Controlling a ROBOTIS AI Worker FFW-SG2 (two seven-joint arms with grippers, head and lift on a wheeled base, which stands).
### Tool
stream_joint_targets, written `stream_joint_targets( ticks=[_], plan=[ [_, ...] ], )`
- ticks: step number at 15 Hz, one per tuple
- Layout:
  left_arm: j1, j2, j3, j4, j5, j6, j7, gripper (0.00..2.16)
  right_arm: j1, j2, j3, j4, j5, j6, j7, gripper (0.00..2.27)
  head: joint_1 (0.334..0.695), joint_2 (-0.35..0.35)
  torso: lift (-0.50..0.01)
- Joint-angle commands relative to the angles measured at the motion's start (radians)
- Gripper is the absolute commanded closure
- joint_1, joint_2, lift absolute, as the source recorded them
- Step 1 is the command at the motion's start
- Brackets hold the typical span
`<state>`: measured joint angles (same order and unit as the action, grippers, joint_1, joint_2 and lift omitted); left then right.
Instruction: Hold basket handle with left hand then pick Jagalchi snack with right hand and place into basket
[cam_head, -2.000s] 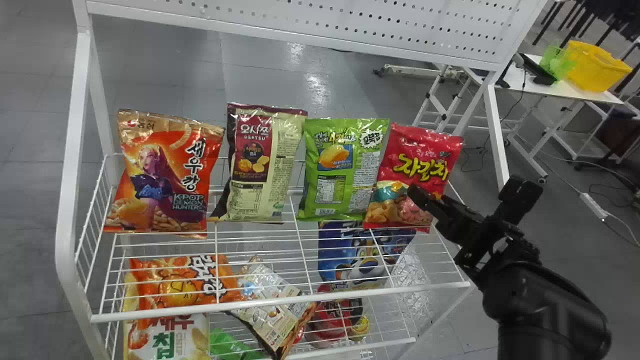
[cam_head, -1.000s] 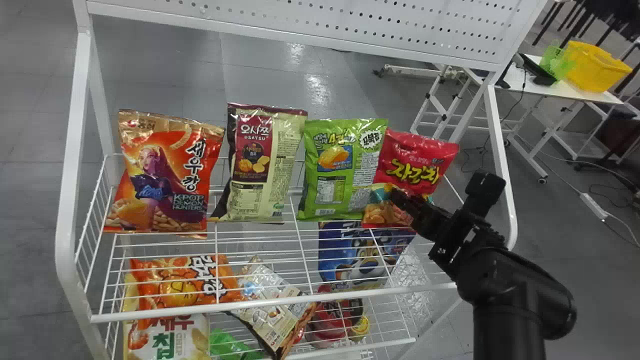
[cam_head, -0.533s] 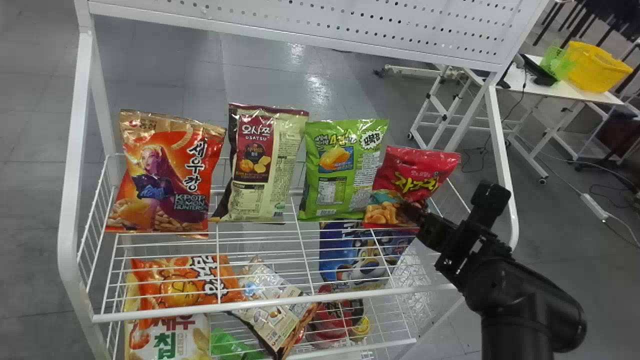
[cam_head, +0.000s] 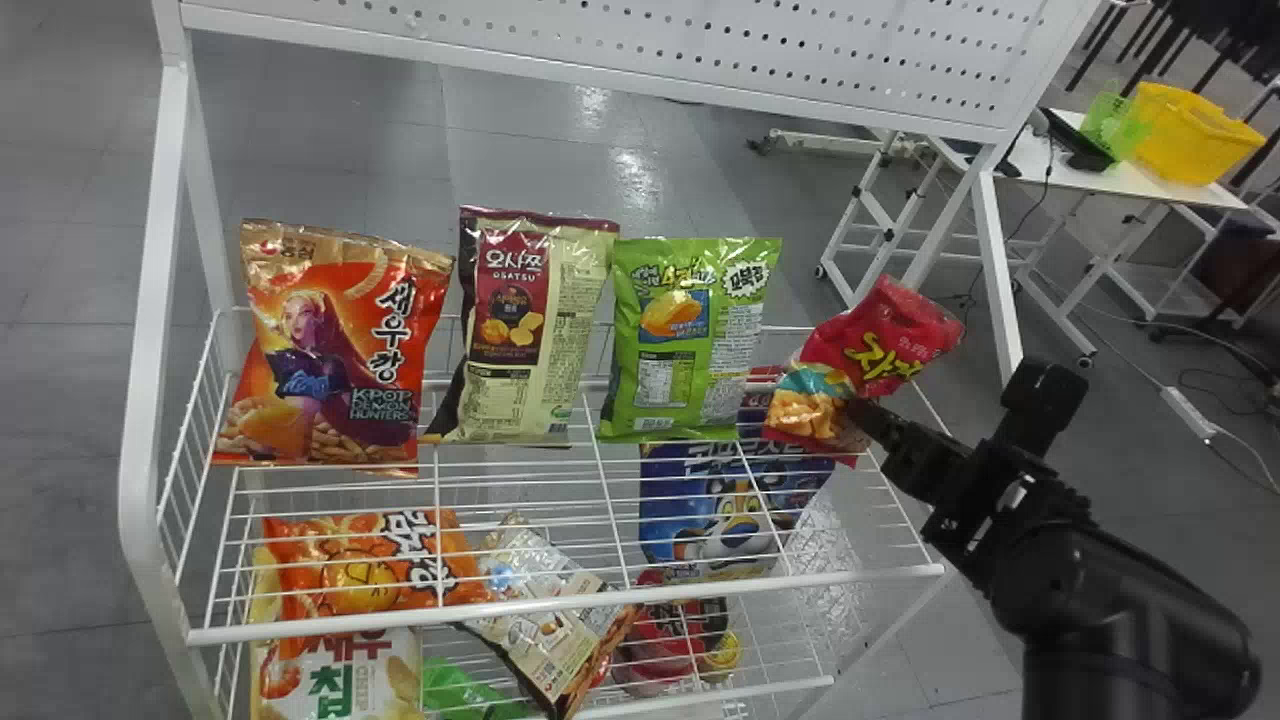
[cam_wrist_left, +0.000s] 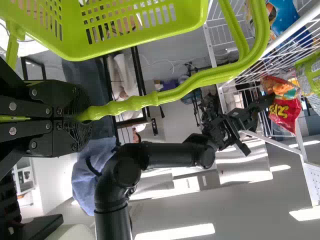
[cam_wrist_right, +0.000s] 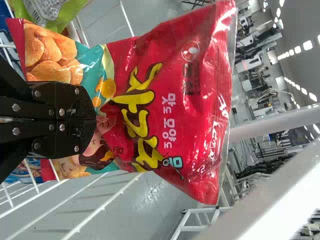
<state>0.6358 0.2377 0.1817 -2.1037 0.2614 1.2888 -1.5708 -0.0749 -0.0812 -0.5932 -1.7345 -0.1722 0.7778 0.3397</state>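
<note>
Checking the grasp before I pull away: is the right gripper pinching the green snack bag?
No, the right gripper is pinching the lower part of the red Jagalchi bag.

The Jagalchi snack (cam_head: 895, 330) is flashing bright red, its yellow characters wearing black outlines and a teal band curving above golden crisps. The green chip bag (cam_head: 690, 340) is carrying a blue patch with an orange chip. The snack bag (cam_head: 575, 320) in cream is pairing with maroon, the shrimp-snack bag (cam_head: 340, 320) is blazing orange under gold, the basket handle (cam_wrist_left: 185, 89) is gleaming lime, and the pegboard (cam_head: 620, 60) is repeating dark dots on white.
</note>
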Motion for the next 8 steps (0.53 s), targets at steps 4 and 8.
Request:
stream_joint_targets(
  ticks=[4,8],
  plan=[
    [0.013,0.000,0.025,-0.001,0.018,-0.019,-0.010,2.15,-0.020,-0.040,-0.023,-0.039,-0.102,0.203,0.031,2.25,0.695,-0.350,-0.008],
    [0.013,-0.002,0.025,-0.001,0.018,-0.019,-0.010,2.15,-0.066,-0.080,-0.048,-0.066,-0.156,0.400,0.038,2.25,0.695,-0.350,-0.008]
  ],
)
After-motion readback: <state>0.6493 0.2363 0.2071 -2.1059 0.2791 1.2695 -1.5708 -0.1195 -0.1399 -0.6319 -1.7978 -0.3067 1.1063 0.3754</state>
